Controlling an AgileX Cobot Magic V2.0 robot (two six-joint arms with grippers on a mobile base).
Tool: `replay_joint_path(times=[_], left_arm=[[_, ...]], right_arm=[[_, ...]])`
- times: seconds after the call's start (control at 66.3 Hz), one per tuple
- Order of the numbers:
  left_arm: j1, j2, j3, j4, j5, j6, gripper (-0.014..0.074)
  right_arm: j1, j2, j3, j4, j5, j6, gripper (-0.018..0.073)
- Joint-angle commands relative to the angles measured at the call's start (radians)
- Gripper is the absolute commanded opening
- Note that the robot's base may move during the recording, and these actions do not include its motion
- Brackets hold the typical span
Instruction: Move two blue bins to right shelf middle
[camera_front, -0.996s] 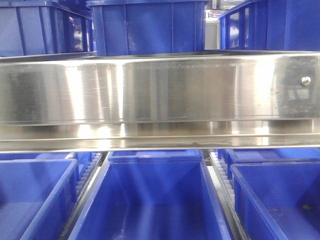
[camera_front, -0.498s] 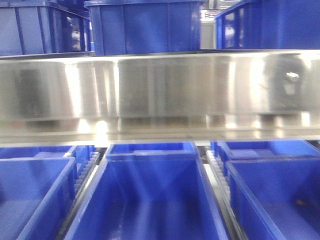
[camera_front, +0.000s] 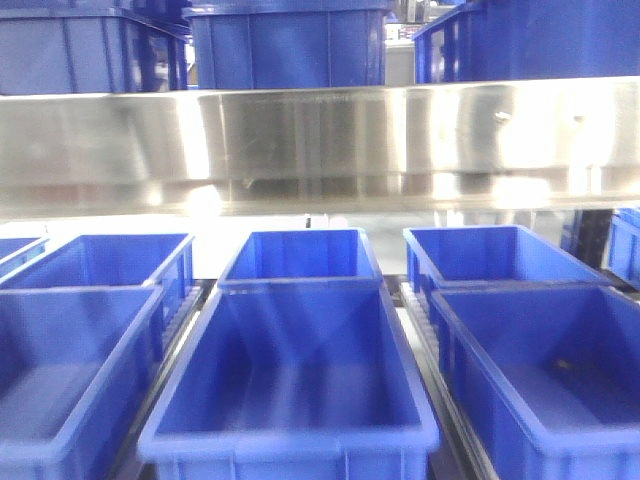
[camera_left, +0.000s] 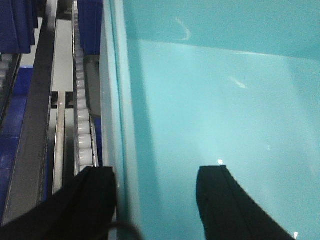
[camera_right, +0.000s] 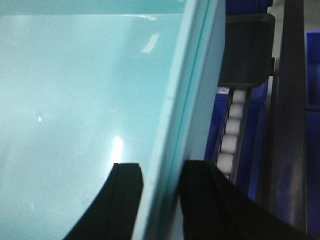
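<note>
A pale cyan blue bin (camera_left: 220, 100) fills the left wrist view. My left gripper (camera_left: 157, 182) straddles its left wall, one finger (camera_left: 95, 195) outside and the other well inside, open. The right wrist view shows a blue bin (camera_right: 75, 90) of the same pale colour, with my right gripper (camera_right: 162, 177) shut on its right rim. In the front view the steel rail of the right shelf middle (camera_front: 320, 140) runs across the top. Neither gripper shows in that view.
Below the rail, several deep blue bins (camera_front: 290, 400) stand in rows, with more bins (camera_front: 285, 45) on the tier above. White roller tracks (camera_left: 82, 125) (camera_right: 231, 130) and dark frame bars run close beside the gripped walls.
In the front view the steel rail has risen in the frame and looks narrower. More of the bins below it now shows, including a back row.
</note>
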Motion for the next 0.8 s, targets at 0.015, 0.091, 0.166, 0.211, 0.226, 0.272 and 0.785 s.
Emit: replay_joint_path(times=[0.015,0.091,0.166,0.211,0.226,0.272,0.785], left_arm=[[-0.004,-0.019,-0.017,-0.044,-0.114,0.034,-0.0111],[-0.004,-0.019,-0.017,-0.044,-0.117,0.034,-0.0111],[-0.004,-0.019,-0.017,-0.044,-0.118,0.034,-0.0111],[-0.004,-0.019,-0.017,-0.044,-0.118,0.034,-0.0111],[-0.004,-0.019,-0.017,-0.044,-0.118,0.034,-0.0111],[-0.004,-0.019,-0.017,-0.044,-0.118,0.034,-0.0111],[-0.004,-0.019,-0.017,-0.044,-0.118,0.034,-0.0111]], right_arm=[[0.0,-0.017,-0.016,0.027,-0.075,-0.017,-0.0153],[0.0,-0.017,-0.016,0.027,-0.075,-0.017,-0.0153],[0.0,-0.017,-0.016,0.027,-0.075,-0.017,-0.0153],[0.0,-0.017,-0.016,0.027,-0.075,-0.017,-0.0153],[0.0,-0.017,-0.016,0.027,-0.075,-0.017,-0.0153],[0.0,-0.017,-0.016,0.027,-0.075,-0.017,-0.0153],[0.0,-0.017,-0.016,0.027,-0.075,-0.017,-0.0153]])
